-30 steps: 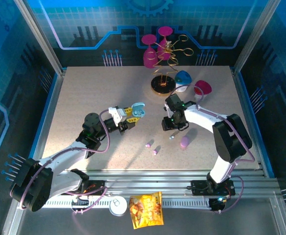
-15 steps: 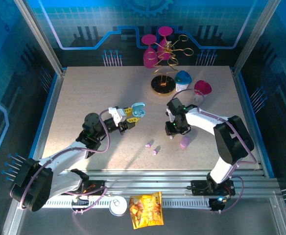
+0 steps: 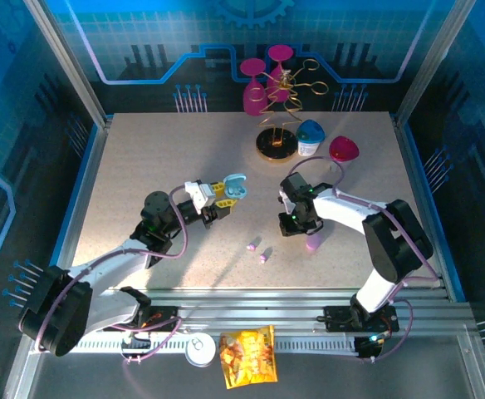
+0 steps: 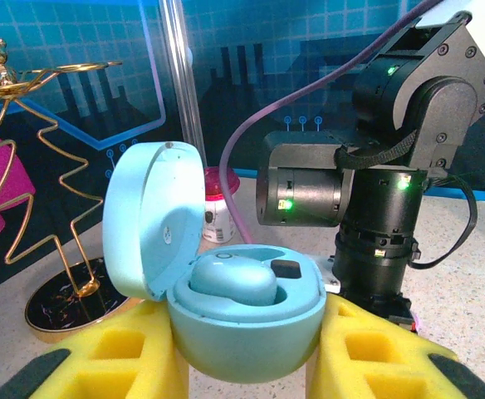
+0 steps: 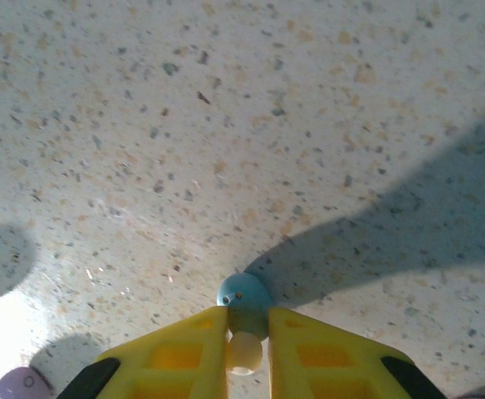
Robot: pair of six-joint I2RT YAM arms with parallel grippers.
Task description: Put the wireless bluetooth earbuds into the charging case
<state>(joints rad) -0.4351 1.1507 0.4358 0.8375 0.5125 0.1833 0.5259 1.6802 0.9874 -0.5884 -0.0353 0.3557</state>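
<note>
- Top view: the left gripper (image 3: 219, 204) is clamped on the blue case (image 3: 236, 186), which is held off the table (image 3: 143, 158) with its lid open.
- To the right of the case, the right gripper (image 3: 295, 226) points down at the table. Its jaw gap cannot be read from this height.
- Two lilac earbuds (image 3: 252, 246) lie just beside each other on the table, nearer the arm bases than the case and slightly to its right.
- A pink case (image 3: 313, 242) lies further right of the blue case, just beside the right gripper.
- A wire stand (image 3: 276, 143) stands beyond the blue case.
- Left wrist view: yellow pads (image 4: 114, 349) press the case base from both sides, and the lid is hinged up on the left.
- A pale blue rounded form sits in the well, possibly a seated bud; this is not confirmed.
- The right arm (image 4: 375, 199) stands just behind the case.
- Right wrist view: the yellow fingers (image 5: 176, 357) are drawn narrow, one on either side of a blue earbud (image 5: 242, 295) resting on the table. They appear to pinch its cream-coloured end.
</note>
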